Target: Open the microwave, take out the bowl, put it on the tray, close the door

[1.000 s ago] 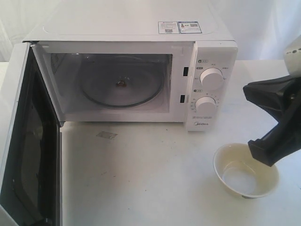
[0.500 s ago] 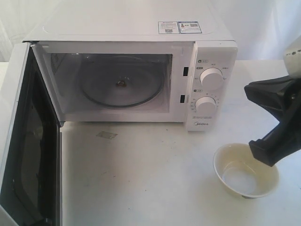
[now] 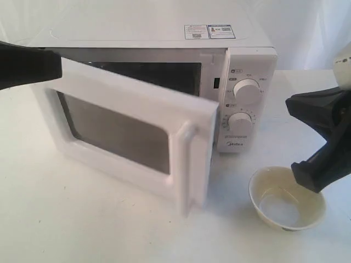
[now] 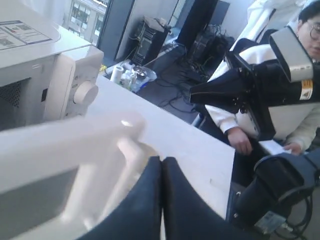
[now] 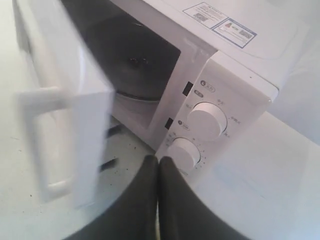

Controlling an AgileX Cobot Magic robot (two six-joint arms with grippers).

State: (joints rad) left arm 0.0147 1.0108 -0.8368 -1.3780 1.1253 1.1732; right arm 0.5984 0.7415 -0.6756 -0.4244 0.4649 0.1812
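The white microwave stands at the back of the table, its door swung about halfway across the dark cavity, the bar handle facing front. My left gripper is shut and empty at the door's outer top corner on the hinge side; in the left wrist view the left gripper sits just in front of the blurred door. The cream bowl rests upright on the table at front right. My right gripper hangs shut above it, right of the dials. The tray is out of view.
The white table runs in front of the microwave, with a white backdrop behind. In the left wrist view a seated person and the table's far edge lie beyond the right arm.
The door has swung from wide open to roughly half shut. My left gripper has come into view at the door's upper left. The bowl and the right arm have stayed put.
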